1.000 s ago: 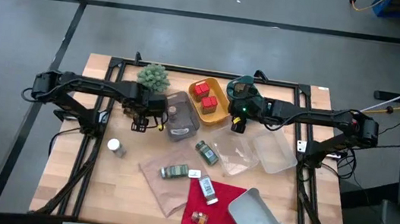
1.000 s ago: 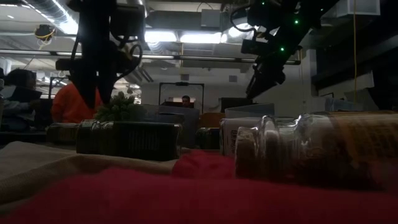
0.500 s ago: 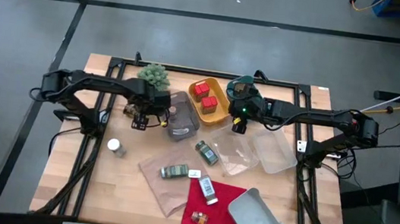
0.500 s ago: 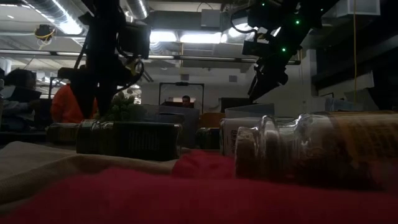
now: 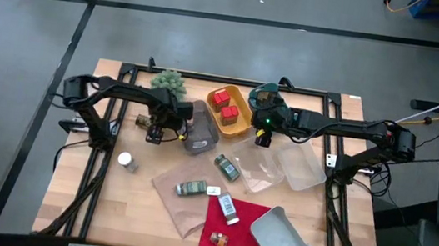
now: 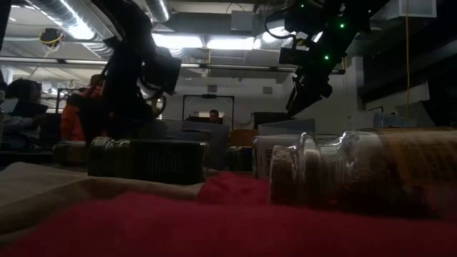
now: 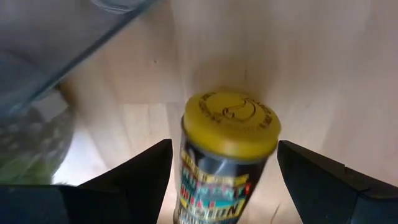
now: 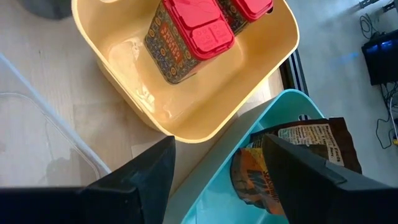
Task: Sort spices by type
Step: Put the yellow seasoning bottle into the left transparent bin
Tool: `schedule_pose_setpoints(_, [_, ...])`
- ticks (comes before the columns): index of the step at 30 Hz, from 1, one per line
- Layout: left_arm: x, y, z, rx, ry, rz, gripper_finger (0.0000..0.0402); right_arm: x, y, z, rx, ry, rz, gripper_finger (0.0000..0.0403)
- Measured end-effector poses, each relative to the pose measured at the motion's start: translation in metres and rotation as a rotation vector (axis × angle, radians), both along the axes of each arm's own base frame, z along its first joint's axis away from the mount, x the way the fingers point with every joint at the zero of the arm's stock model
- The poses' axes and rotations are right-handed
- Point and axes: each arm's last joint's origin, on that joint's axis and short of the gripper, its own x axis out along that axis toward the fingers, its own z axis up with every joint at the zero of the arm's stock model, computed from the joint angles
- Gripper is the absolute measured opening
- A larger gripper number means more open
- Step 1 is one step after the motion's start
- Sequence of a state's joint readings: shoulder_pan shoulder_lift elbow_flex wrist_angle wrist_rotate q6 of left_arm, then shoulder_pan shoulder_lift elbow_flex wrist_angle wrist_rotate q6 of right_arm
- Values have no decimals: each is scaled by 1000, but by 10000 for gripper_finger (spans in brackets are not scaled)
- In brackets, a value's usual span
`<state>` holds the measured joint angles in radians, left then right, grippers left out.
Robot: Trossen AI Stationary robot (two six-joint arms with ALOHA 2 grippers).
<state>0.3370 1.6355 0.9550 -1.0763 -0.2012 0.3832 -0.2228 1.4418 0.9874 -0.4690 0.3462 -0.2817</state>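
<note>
Yellow cap first: a yellow-capped jar (image 7: 229, 152) lies on its side on the wooden bench (image 5: 134, 205), directly between the spread fingers of my left pincer (image 5: 153, 136); neither finger touches it. Its cap bears an embossed mark and its side a busy red, yellow and green label, but I cannot read the writing. From above, that pincer sits just beside the grey tray (image 5: 196, 128), near the spiky plant (image 5: 169, 83). My right pincer (image 5: 261, 138) hangs with its fingers apart and holding nothing, by the yellow tray (image 8: 186, 102), where two red tins (image 8: 188, 37) with patterned sides lie; beside it a teal tray (image 8: 273, 162) holds a brown packet (image 8: 292, 165) whose print I cannot make out. Farther down the bench, a white-capped jar (image 5: 124, 160) stands alone on the left side, a green jar (image 5: 226, 168) lies near the clear trays (image 5: 298, 166), another green jar (image 5: 191, 189) lies on brown paper (image 5: 180, 202), a white-labelled jar (image 5: 228, 209) lies at the edge of the red cloth (image 5: 235, 234), and a small brown jar (image 5: 219, 241) lies on that cloth.
</note>
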Motion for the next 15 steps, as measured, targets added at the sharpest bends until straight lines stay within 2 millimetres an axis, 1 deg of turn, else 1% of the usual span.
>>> schedule_pose_setpoints(6, [6, 2, -19, -19, 53, -3, 280, 0, 0, 0, 0, 0, 0, 241])
schedule_pose_setpoints(10, [8, 3, -28, -36, 92, -16, 276, 0, 0, 0, 0, 0, 0, 241])
schedule_pose_setpoints(12, [8, 3, -30, -40, 99, -22, 263, 0, 0, 0, 0, 0, 0, 241])
schedule_pose_setpoints(15, [8, 3, -30, -41, 103, -24, 230, 0, 0, 0, 0, 0, 0, 241])
